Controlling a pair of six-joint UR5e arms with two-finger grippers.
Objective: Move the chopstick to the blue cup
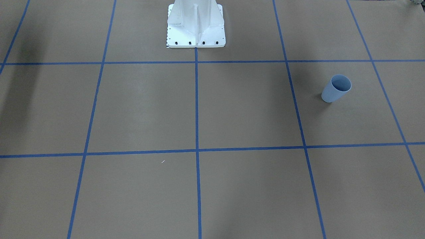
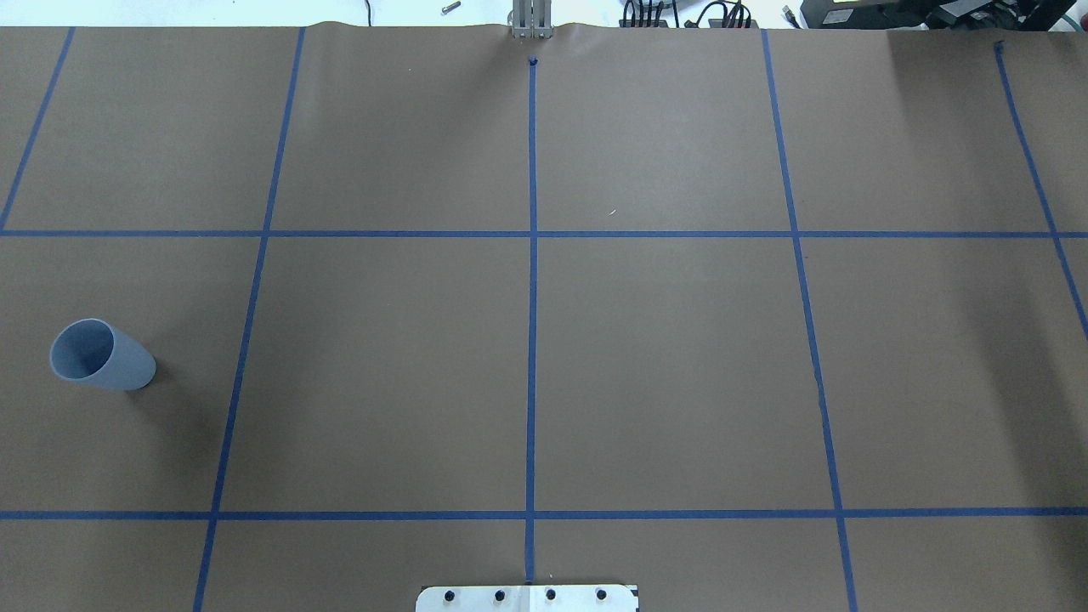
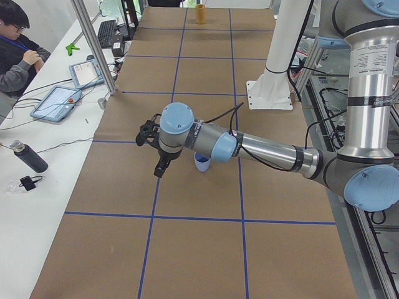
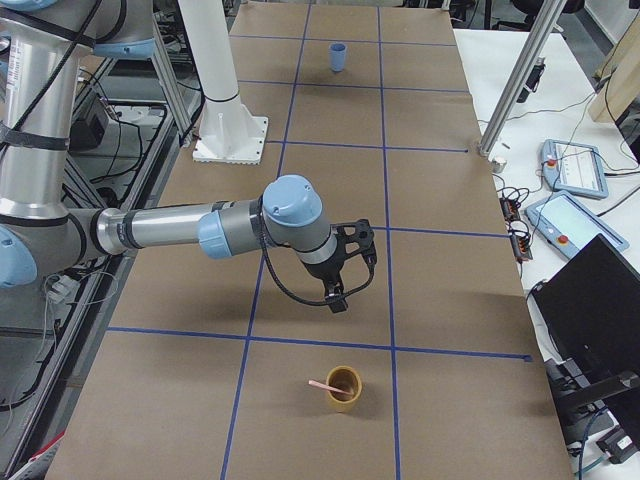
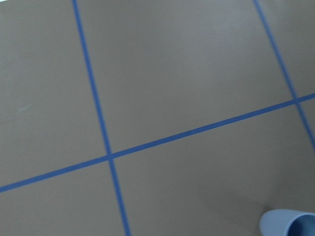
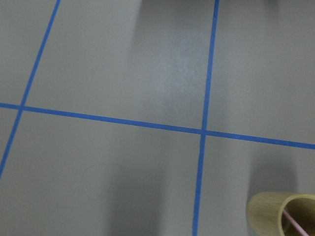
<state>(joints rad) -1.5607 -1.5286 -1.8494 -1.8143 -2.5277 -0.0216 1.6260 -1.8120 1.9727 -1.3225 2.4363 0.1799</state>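
Progress: transfer not begun | chopstick [image 4: 322,385] leaned in tan cup [image 4: 344,390], lower centre, right-side view | blue cup [image 2: 102,355] empty, overhead's left edge | left gripper [image 3: 153,148], right gripper [image 4: 350,270]: holding nothing, opening couldn't be told.

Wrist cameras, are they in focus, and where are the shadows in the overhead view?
Left wrist view: slightly soft, tape lines smeared at right, blue cup cropped at the bottom corner. Right wrist view: hazier, tan cup and chopstick fuzzy, broad shadows on the paper. Overhead view: sharp, soft shadow beside the blue cup, darker patch upper right.
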